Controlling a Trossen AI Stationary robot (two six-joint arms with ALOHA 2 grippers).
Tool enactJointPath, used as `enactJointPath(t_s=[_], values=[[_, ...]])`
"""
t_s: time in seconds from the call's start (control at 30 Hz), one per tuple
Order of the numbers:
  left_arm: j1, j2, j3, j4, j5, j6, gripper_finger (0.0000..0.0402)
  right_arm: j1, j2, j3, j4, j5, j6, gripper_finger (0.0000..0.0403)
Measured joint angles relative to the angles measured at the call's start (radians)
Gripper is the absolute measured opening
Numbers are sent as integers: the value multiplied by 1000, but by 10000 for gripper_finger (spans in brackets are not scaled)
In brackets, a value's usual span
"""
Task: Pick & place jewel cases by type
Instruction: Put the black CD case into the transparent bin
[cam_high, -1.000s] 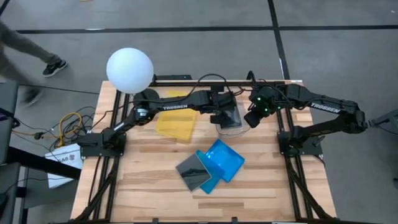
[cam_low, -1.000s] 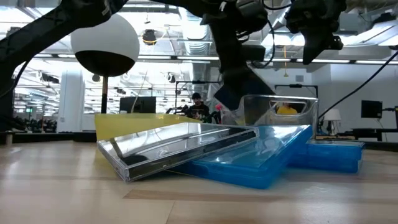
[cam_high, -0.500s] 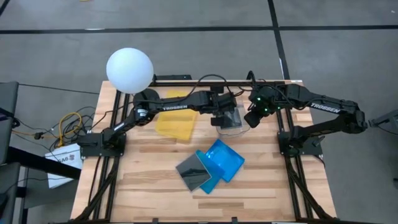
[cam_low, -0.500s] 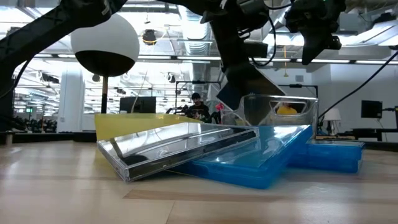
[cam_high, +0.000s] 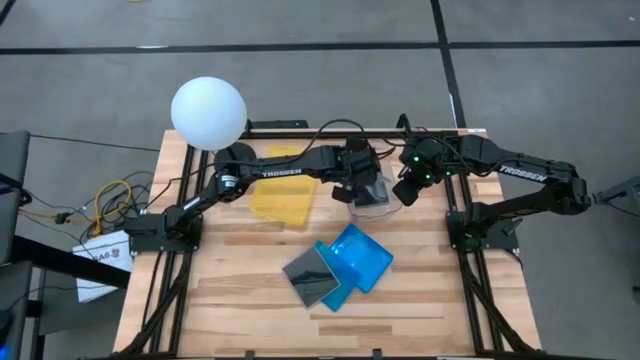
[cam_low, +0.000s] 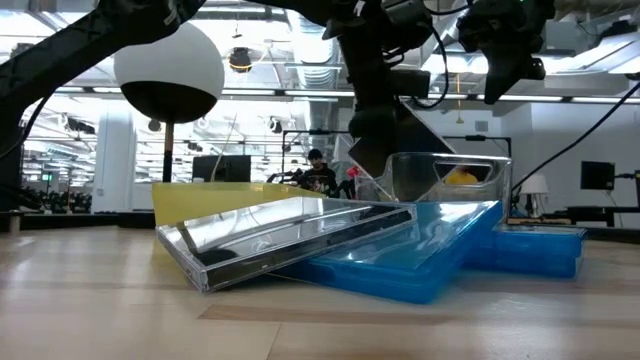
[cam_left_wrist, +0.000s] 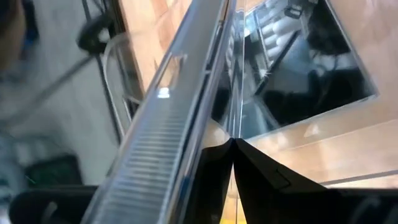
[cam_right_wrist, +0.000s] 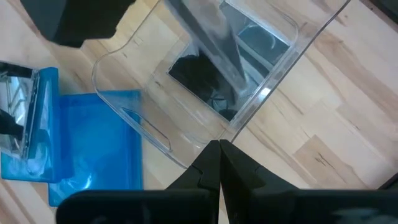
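Observation:
My left gripper (cam_high: 360, 188) is shut on a clear grey jewel case (cam_right_wrist: 214, 40), held tilted over the clear plastic container (cam_high: 372, 200) at the table's far middle. A dark jewel case (cam_right_wrist: 199, 81) lies flat inside the container. Nearer the front, a clear grey jewel case (cam_high: 308, 274) leans with one edge up on a stack of blue jewel cases (cam_high: 358, 256). My right gripper (cam_high: 408, 190) hangs shut just right of the container, holding nothing. My left gripper pinches the clear grey jewel case by one thin edge (cam_left_wrist: 231, 127) between its two fingers. The fingers slant down from the table's left. The case is lifted and tilted, its lower end (cam_low: 362, 158) about level with the container's rim; whether it touches the container I cannot tell.
A yellow bin (cam_high: 282, 196) lies left of the container, under my left arm. A white ball on a post (cam_high: 208, 113) stands at the table's far left corner. Bare wood runs along the near edge and the left side.
My left gripper has rolled about its own pointing line while staying over the container, and the held case has turned with it. My right gripper has kept still.

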Motion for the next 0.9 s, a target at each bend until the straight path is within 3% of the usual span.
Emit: enactJointPath(t_s=[0.2,0.4,0.63,0.9], values=[[9,0,0,90,-33,282,80,0,0,0,0,2,-4,0],[21,1,-39,177,-33,462,80,0,0,0,0,2,-13,0],[21,5,-122,221,-89,589,80,0,0,0,0,11,-13,0],[22,2,-144,328,-104,622,86,0,0,0,-1,21,-13,0]])
